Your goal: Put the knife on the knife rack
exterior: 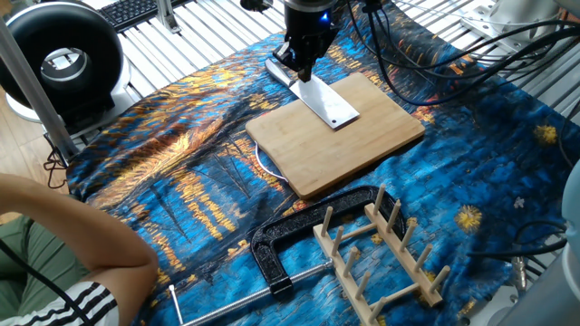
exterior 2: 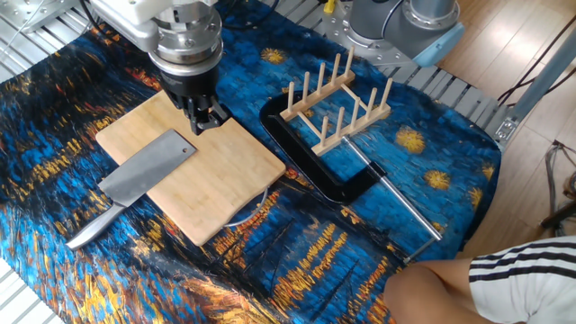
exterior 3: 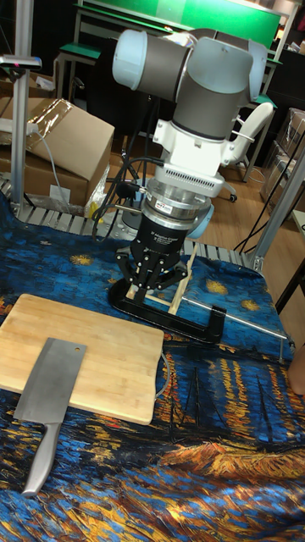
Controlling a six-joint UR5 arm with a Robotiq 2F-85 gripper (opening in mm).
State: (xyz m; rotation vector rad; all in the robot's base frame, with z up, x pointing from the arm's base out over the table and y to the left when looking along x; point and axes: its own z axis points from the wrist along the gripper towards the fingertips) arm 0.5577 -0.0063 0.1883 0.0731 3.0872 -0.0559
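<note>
Knife [exterior 2: 147,171]: flat on bamboo cutting board [exterior 2: 216,180], handle overhanging onto cloth. Claw [exterior 2: 203,118]: fingers closed together, empty, above board. Knife rack [exterior 2: 339,101]: beside board, behind black C-clamp [exterior 2: 310,162].

Even, bright overhead light, soft shadows. Glare whitens the broad silver cleaver blade [exterior: 326,101]. All views are sharp; the tall view's dim background is slightly soft.
</note>
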